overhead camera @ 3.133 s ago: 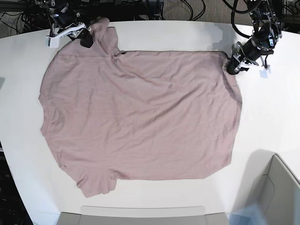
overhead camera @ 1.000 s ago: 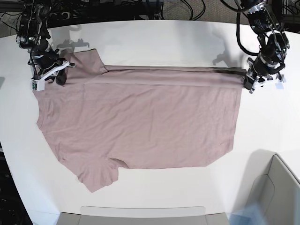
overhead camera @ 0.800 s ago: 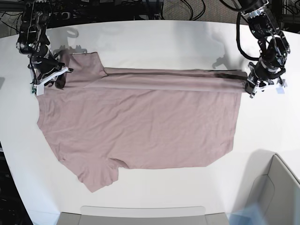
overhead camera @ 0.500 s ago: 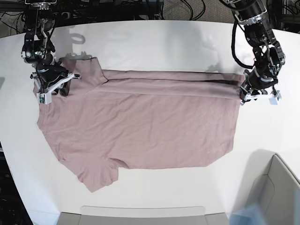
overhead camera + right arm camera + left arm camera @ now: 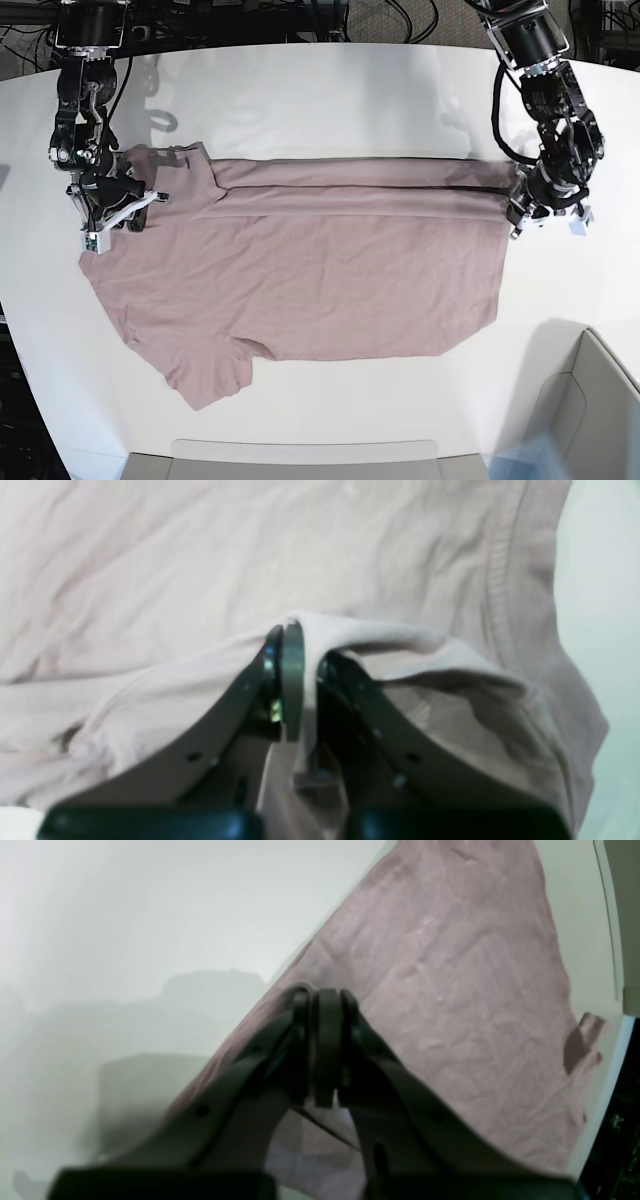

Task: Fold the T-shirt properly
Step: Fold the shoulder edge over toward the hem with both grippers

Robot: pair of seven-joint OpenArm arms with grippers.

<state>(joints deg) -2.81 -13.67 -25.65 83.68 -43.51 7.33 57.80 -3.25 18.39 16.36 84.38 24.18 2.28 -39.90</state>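
I am looking down from the base view at a white table (image 5: pixel 330 80) with a dusty mauve-pink T-shirt (image 5: pixel 300 280) spread across it. The shirt's far long edge is folded over toward me, forming a narrow doubled band (image 5: pixel 360 195) that runs the width of the cloth between my two grippers.

My left gripper (image 5: pixel 520 212) sits at the right end of that band in this view. Through its wrist camera, the left gripper (image 5: pixel 320 1005) has its dark fingers (image 5: pixel 327 1040) pressed together with the shirt's edge pinched between them. Beyond the fingertips the T-shirt (image 5: pixel 450 990) stretches away flat, with bare table (image 5: pixel 150 915) off to one side of the fingers.

My right gripper (image 5: pixel 118 208) is at the left end of the band. Its wrist camera shows the right gripper (image 5: pixel 300 645) closed, its fingers (image 5: pixel 292 680) clamping a raised ridge of fabric that drapes over the tips. Past the fingertips the T-shirt (image 5: pixel 200 555) lies in soft wrinkles, and a ribbed hem (image 5: pixel 505 580) runs along to one side.

Near me, one short sleeve (image 5: pixel 210 375) lies flat and sticks out from the shirt's near edge. A pale grey bin (image 5: pixel 590 400) sits at the table's near corner, apart from the shirt.
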